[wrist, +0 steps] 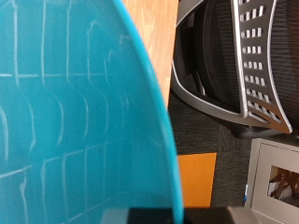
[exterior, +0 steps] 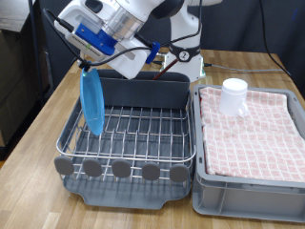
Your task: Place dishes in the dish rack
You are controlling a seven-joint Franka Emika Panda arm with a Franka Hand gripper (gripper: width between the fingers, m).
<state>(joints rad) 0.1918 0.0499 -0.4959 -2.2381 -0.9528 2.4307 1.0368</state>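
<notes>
At the exterior view's left, the blue plate hangs on edge, upright, over the left part of the dish rack, its lower rim down among the wires. Above it the tool is clamped on the plate's top edge, the arm slanting up toward the exterior view's top. In the wrist view the plate fills most of the frame, with an office chair beyond it. To the rack's right, the white mug stands upside down on the pink checked cloth in the grey crate. Both rest on the wooden desk.
</notes>
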